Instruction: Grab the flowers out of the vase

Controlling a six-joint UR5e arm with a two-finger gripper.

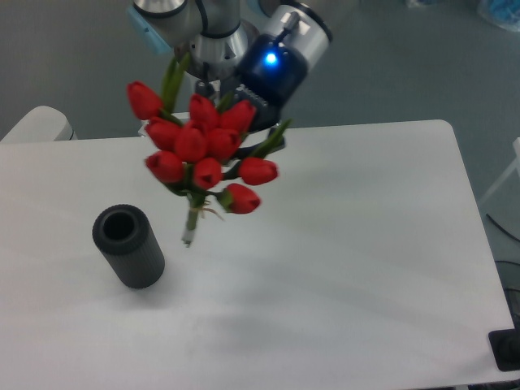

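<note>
The flowers, a bunch of red tulip buds with green leaves, hang in the air above the table, tilted, with the bound stem end clear of the vase and to its right. My gripper reaches in from the back right and is shut on the flowers, with most of its fingers hidden behind the buds. A blue light glows on its black body. The vase, a dark ribbed cylinder, stands upright at the left of the table with its round mouth empty.
The white table ends at its right edge near x 600 and at the front. A black object sits at the front right corner. The arm's base stands behind the table's back edge.
</note>
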